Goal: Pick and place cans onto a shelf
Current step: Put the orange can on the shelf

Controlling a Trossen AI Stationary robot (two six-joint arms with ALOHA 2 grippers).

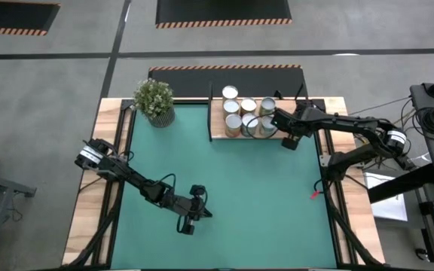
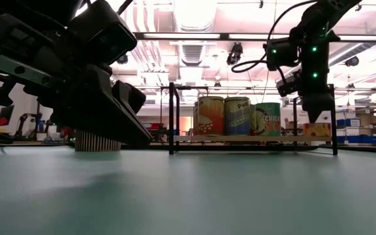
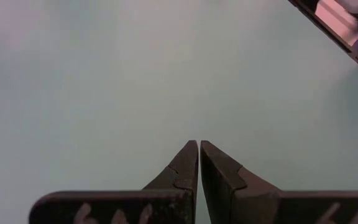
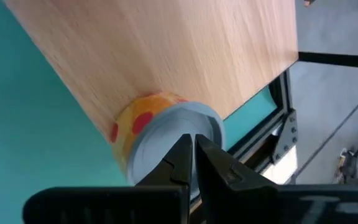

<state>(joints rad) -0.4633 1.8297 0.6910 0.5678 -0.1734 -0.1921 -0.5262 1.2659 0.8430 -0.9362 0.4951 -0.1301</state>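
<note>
Closed left gripper [image 1: 186,226] hovers over mat [image 1: 262,196]; right gripper [image 1: 290,142], closed, above cans [image 1: 249,117].

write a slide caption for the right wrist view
Right end effector, fingers shut, poised above a yellow-and-red can standing at the edge of the light-wood shelf.

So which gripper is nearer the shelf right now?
Right. The right gripper hovers at the shelf edge beside the cans; the left gripper is far off over the green mat.
</note>
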